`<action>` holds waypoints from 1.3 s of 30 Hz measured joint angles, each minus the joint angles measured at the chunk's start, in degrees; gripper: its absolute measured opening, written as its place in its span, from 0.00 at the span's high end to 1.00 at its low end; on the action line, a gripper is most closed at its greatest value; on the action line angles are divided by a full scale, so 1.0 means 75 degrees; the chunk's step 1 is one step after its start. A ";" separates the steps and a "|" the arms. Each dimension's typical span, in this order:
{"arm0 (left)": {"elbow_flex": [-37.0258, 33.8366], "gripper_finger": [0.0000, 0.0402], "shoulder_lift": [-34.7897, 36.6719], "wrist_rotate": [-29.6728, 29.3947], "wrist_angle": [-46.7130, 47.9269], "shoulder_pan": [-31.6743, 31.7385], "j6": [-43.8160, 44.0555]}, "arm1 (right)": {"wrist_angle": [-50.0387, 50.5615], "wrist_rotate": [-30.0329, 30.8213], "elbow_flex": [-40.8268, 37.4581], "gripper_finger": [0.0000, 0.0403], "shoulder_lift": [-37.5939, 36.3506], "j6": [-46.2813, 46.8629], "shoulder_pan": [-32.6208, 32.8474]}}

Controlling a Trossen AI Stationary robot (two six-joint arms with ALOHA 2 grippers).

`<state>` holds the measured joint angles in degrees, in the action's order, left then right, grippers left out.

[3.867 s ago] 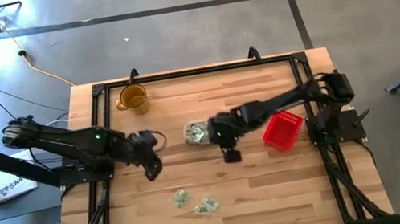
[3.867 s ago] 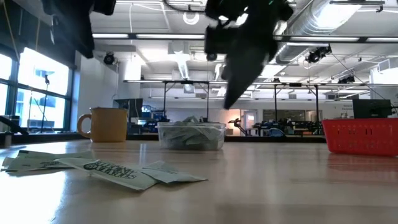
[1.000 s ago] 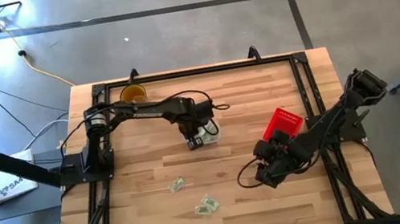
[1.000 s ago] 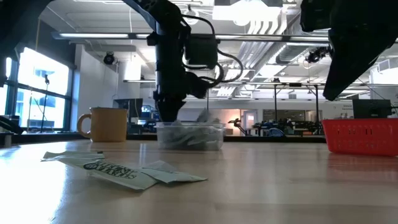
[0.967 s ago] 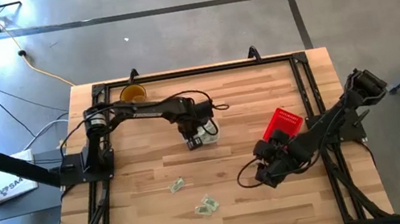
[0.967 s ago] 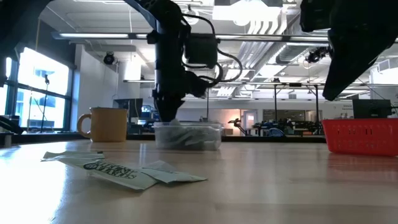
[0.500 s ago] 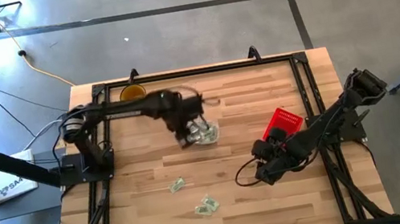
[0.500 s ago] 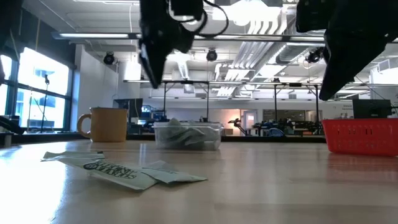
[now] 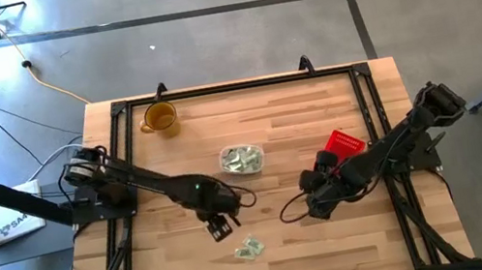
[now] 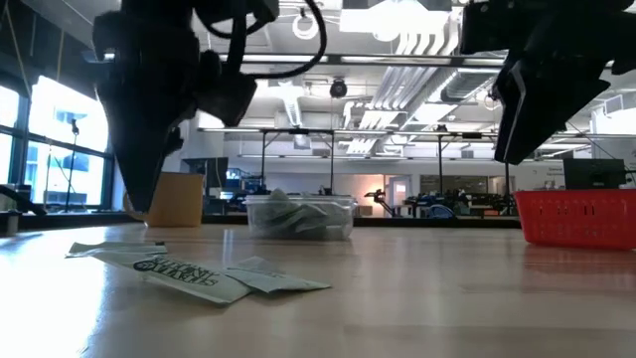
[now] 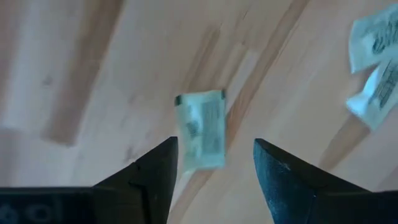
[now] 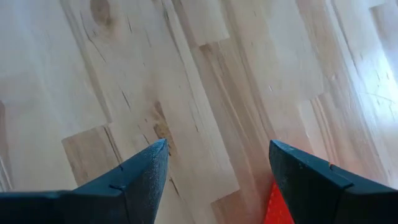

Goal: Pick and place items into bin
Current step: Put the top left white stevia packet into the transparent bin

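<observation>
Directly above a packet [image 11: 201,129] (fingers spread): left end effector [image 11: 214,163].

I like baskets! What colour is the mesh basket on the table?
Red. The mesh basket shows best in the high view.

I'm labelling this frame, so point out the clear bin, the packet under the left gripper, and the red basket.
clear bin [image 9: 241,160], high view, on its packet-filled middle.
packet [image 11: 202,127], left wrist view, on its printed face.
red basket [image 9: 346,146], high view, on its mesh.
</observation>
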<state>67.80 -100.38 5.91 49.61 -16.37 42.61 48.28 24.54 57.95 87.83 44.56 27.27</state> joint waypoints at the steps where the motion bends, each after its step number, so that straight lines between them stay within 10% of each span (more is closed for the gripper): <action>1: -0.0170 0.40 0.0000 0.0048 -0.0297 -0.0045 0.0169 | -0.0021 -0.0091 0.0000 0.33 0.0000 -0.0126 -0.0067; 11: -0.1217 0.47 -0.0003 -0.0840 -0.1197 -0.0437 0.0934 | -0.0057 -0.0368 0.0000 0.33 0.0000 -0.0467 -0.0314; 23: -0.1470 0.93 0.0051 -0.1512 -0.1505 -0.0526 0.0623 | -0.1581 -0.0955 0.0003 0.33 0.0000 -0.1438 -0.0201; 39: 0.1832 0.95 0.0409 -0.2737 0.0573 0.1236 -0.3564 | -0.1419 0.0305 0.0003 0.33 -0.0012 0.1451 0.0547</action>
<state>81.54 -97.31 -14.62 53.91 -7.10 15.88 37.64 26.83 57.98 87.74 55.45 31.37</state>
